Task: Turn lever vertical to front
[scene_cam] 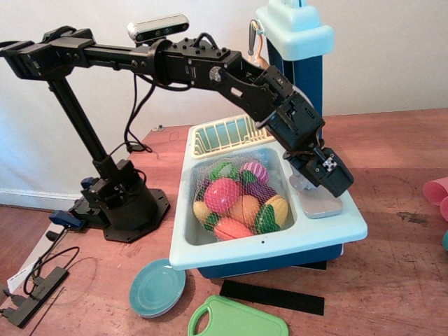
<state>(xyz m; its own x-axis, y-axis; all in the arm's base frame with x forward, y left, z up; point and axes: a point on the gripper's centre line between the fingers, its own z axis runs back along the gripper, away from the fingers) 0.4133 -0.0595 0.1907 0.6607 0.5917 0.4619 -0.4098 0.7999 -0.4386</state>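
Your black arm (210, 66) reaches from its stand at the left edge of the wooden table (392, 280) across to the right side of the toy sink (280, 241). The gripper (329, 175) hangs low over the grey faucet base (318, 203), which sits on the right rim of the sink. From this view you cannot tell if the fingers are spread or pressed together, because the black housing with the white marker covers them. The lever is somewhere at this faucet base, but the gripper hides it, so you cannot see its position or its angle.

In the basin you see a net bag of toy vegetables and fruits (241, 199), filling most of it. Behind the basin, at the back left corner of the sink, stands a pale yellow dish rack (224, 136). A blue column with a light top (297, 42) rises at the back right of the sink.

Near the front edge of the table lie a blue plate (157, 288), a green cutting board (238, 320) and a black strip (273, 295). At the right edge a pink cup (437, 192) is partly visible.
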